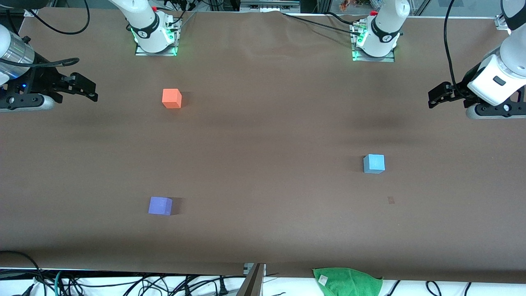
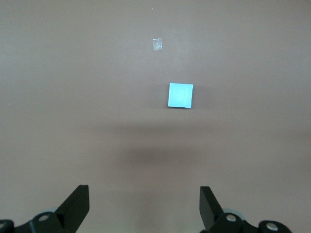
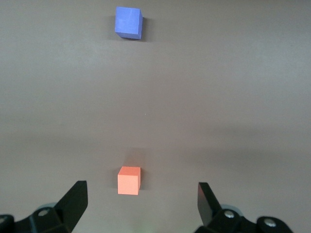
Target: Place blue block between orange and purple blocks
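The light blue block rests on the brown table toward the left arm's end. Toward the right arm's end sit the orange block and the purple block, the purple one nearer the front camera, with bare table between them. My left gripper hangs open and empty in the air at its end of the table, well short of the blue block. My right gripper also hangs open and empty, beside the orange block and apart from it.
A green cloth lies at the table's edge nearest the front camera. A small tape mark sits near the blue block. The two arm bases stand along the table's farthest edge, with cables around them.
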